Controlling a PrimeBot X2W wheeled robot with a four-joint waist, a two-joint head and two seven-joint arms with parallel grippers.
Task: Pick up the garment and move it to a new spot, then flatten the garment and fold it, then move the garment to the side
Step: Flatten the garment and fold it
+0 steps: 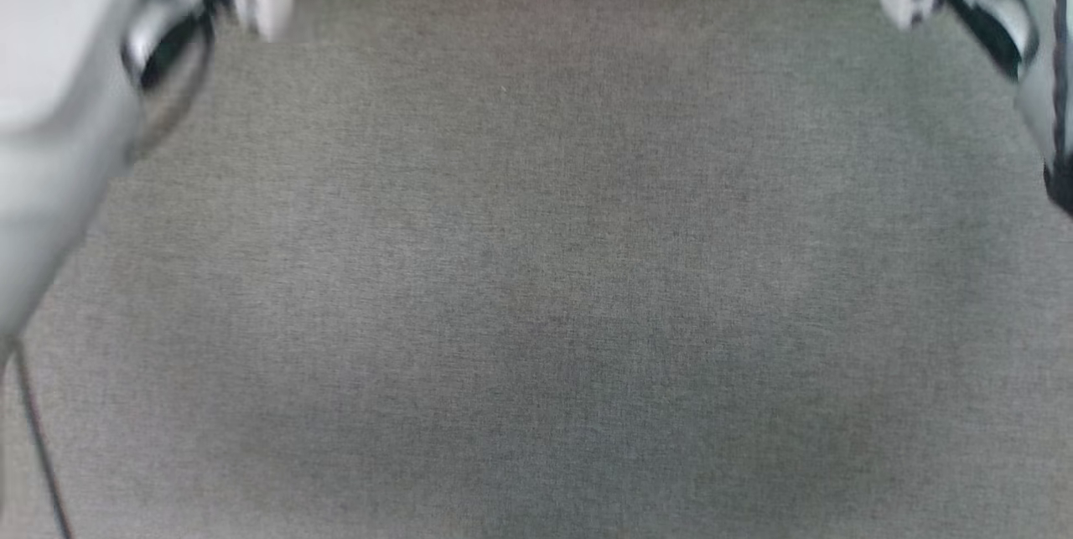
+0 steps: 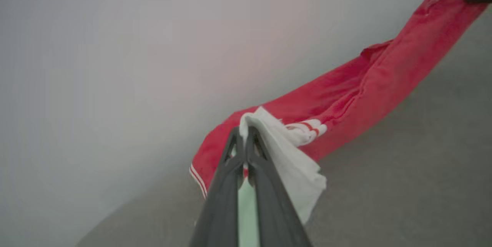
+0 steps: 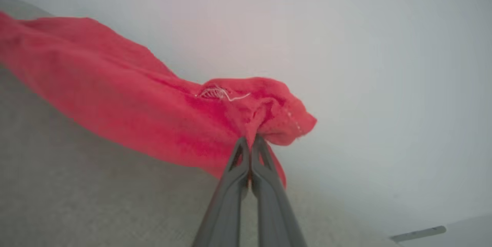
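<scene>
Holding the garment up by 2 ends right now, so the main worry is a slip. The left pincer is clamped tight on the white sleeve end. Its fingers are pressed together with only a small fold of cloth at the tips, and the rest of that sleeve flops down to the right of the fingers. The right pincer is closed on a bunched bit of red fabric, which puffs out just above and to the right of its tips. Between the 2 pincers the shirt hangs as a broad, loosely folded red band, sagging in the middle over the grey surface. I can't tell if the lowest part touches it.

What could go wrong, my guess: both grips are tiny pinches at the very tips, so if the arms pull apart hard, the sleeve could pop out of the left one. Then the whole thing swings off the right pincer and lands in a heap.

Other issue is the folds. Laid down like this it probably lands as a folded band, not flat, which means extra flattening before any fold. Also the stripe trim, below-left of the left pincer's tips, looks tucked under, so that edge might get trapped underneath when the shirt is set down.
</scene>
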